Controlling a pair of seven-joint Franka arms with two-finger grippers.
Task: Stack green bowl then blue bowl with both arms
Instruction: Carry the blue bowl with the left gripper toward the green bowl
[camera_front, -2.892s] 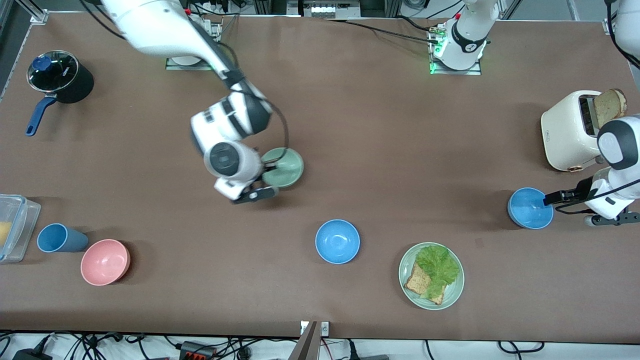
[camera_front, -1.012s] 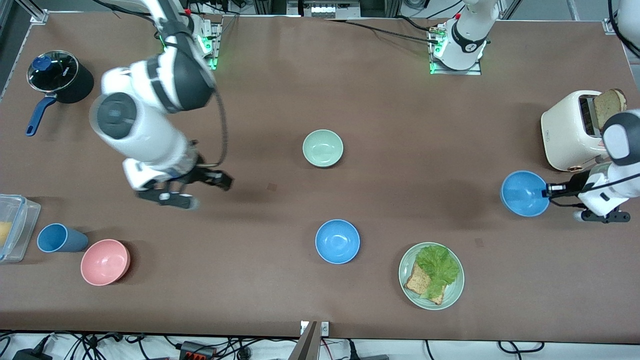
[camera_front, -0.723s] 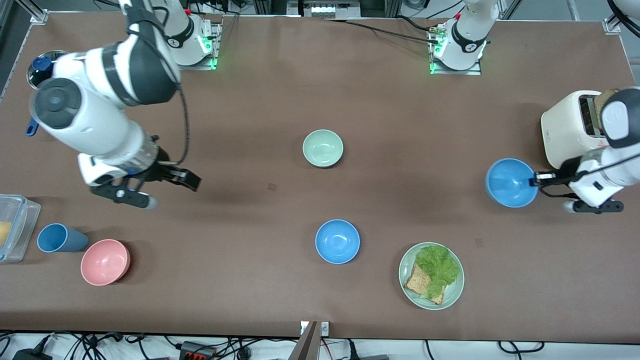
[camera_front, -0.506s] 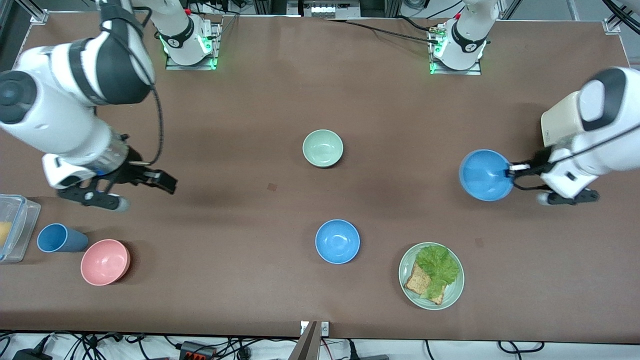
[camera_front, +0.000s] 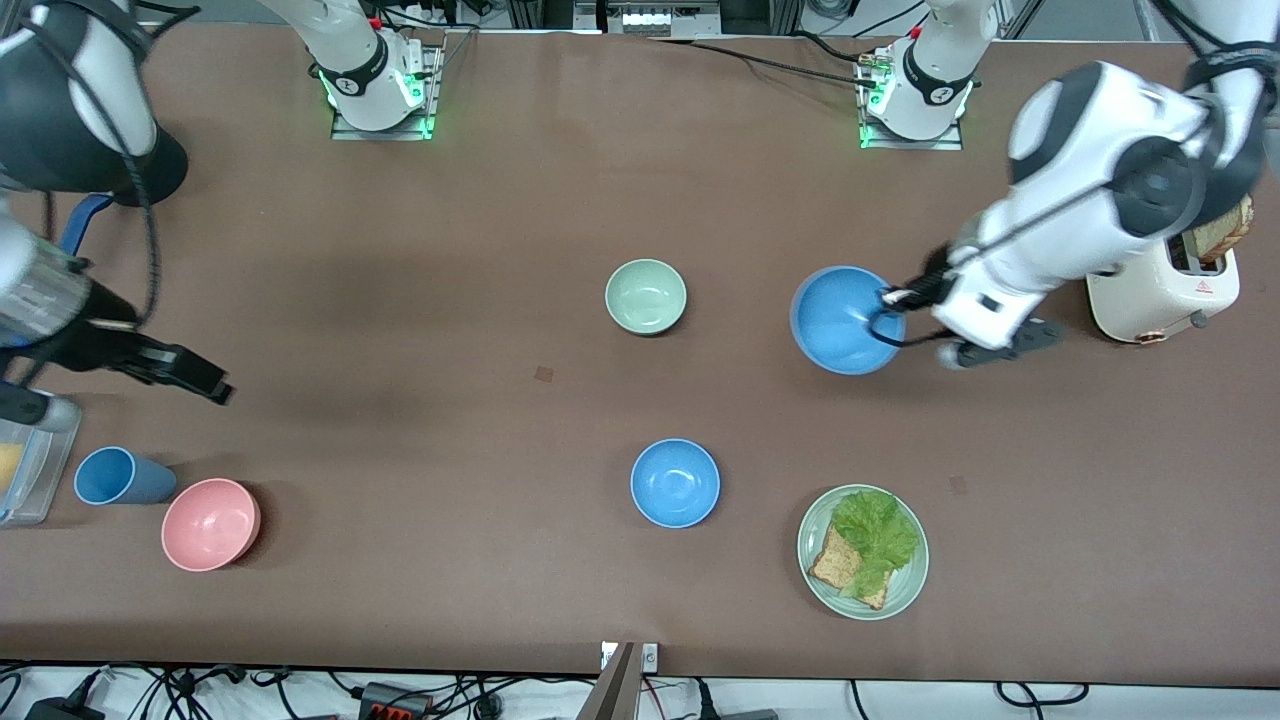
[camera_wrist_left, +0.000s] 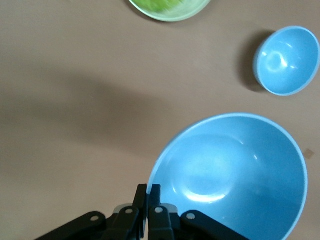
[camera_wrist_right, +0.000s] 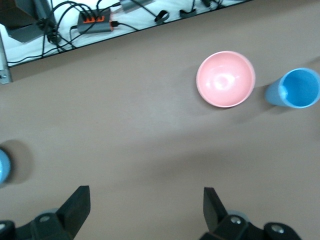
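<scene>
**Left arm holds a blue bowl in the air beside the green bowl**

The left gripper (camera_front: 893, 300) pinches the rim of a blue bowl (camera_front: 846, 320), its fingers pressed together on the edge; the left wrist view shows the closed fingers (camera_wrist_left: 148, 197) clamped on the rim with the bowl (camera_wrist_left: 235, 175) held mouth-up. The bowl hangs over bare table, toward the left arm's end from the green bowl (camera_front: 646, 296), at about 3 o'clock from it in the front view.

The green bowl stands upright and alone near the middle of the table (camera_front: 560, 180). A second blue bowl (camera_front: 675, 483) sits at 6 o'clock from it, nearer to the front camera and well apart; it also shows in the left wrist view (camera_wrist_left: 286, 60).

The right gripper (camera_front: 170, 368) hovers with its fingers spread wide over the right arm's end of the table, above bare surface; the right wrist view shows the two fingers (camera_wrist_right: 76, 207) far apart with nothing between them. At 6 o'clock from it in the front view stand a pink bowl (camera_front: 211, 524) and an upright blue cup (camera_front: 120, 476), just beside each other.

A plate (camera_front: 905, 592) with lettuce and bread sits at 4 o'clock from the second blue bowl. A cream toaster (camera_front: 1165, 290) stands at the left arm's end.
</scene>
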